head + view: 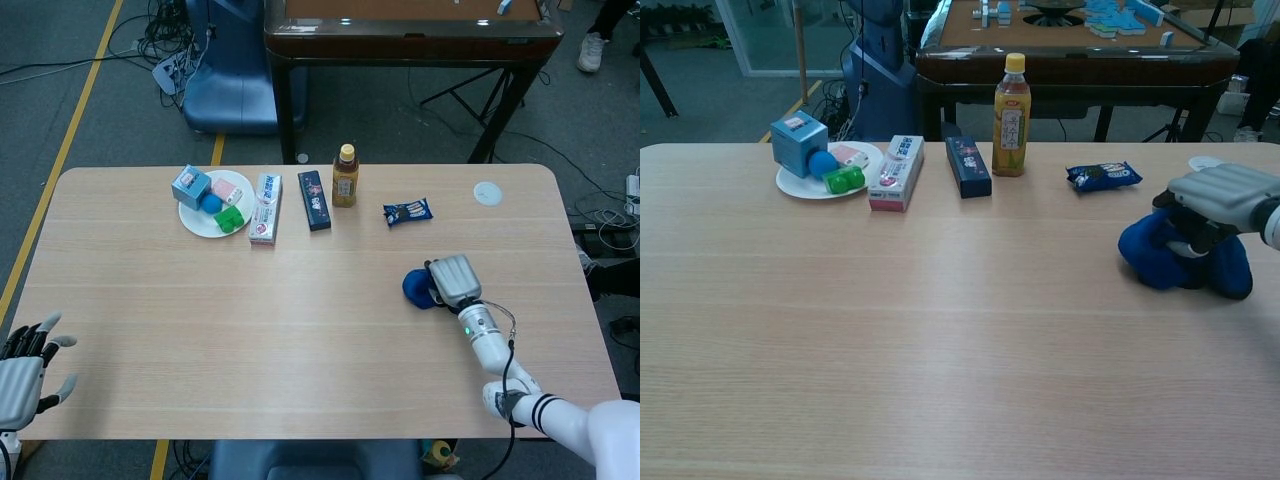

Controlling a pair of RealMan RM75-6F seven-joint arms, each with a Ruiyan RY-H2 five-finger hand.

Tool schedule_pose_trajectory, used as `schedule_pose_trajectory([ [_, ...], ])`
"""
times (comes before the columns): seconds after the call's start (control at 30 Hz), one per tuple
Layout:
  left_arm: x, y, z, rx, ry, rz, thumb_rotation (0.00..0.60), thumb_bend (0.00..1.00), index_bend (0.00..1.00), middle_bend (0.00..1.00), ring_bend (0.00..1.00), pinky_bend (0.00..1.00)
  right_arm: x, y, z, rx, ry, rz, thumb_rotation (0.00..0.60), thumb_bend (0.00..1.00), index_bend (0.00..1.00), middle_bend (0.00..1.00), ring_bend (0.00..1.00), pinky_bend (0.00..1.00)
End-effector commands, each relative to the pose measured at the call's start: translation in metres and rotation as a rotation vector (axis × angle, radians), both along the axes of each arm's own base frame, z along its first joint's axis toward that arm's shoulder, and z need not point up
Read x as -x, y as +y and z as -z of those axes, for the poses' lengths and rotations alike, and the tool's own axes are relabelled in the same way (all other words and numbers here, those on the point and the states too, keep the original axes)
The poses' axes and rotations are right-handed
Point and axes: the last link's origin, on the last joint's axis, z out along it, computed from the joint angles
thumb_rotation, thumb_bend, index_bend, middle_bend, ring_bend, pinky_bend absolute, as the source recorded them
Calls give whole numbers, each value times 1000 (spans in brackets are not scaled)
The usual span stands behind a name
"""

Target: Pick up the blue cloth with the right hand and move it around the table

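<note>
Now the blue cloth (1160, 262) is a dark blue, crumpled bundle with soft folds, and it rests on the table (300, 330) at the right side of the frame. In the chest view it looks like a low heap, with one lobe at the left and one at the right under the palm. The right hand (1215, 200) lies on top of it, and its dark fingers (1188, 240) are curled down into the fabric and grip it. In the head view the same bundle shows as a small blue lump just left of the grey back of the hand.

At the lower left corner of the head view the left hand (25, 372) holds nothing; its fingers are spread apart at the table's edge. The chest view does not show it.

Along the upper part of the table stand several things. One white plate (200, 222) carries one blue box (190, 186), one blue ball (211, 203), one green piece (232, 219) and one pink packet (226, 190). Just right of the plate lies one white and red carton (265, 208), then one dark flat box (314, 200), then one bottle (345, 176) with a yellow cap, upright. Further right lies one blue snack packet (407, 211), well apart from the cloth. Near the upper right corner one round white disc (487, 193) lies flat on the table.
</note>
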Motion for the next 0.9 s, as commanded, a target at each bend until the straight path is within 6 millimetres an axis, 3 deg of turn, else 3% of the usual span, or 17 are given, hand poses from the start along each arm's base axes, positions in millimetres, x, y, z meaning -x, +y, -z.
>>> schedule_pose_trajectory([
  [0.03, 0, -1, -1, -3, 0, -1, 600, 258, 337, 74, 107, 61, -7, 2, 13, -26, -34, -9, 600, 685, 737, 587, 566, 714],
  [0.57, 2, -5, -2, 3, 3, -19, 600, 259, 348, 74, 107, 61, -63, 27, 51, -203, -329, -73, 600, 685, 749, 611, 566, 714],
  [0.7, 3, -6, -3, 3, 3, -20, 600, 259, 348, 74, 107, 61, -59, 24, 50, -197, -312, -89, 600, 684, 755, 615, 566, 714],
  [0.9, 3, -6, -2, 5, 2, -19, 600, 258, 348, 74, 107, 61, -36, 8, 39, -137, -265, -48, 600, 684, 758, 620, 566, 714],
])
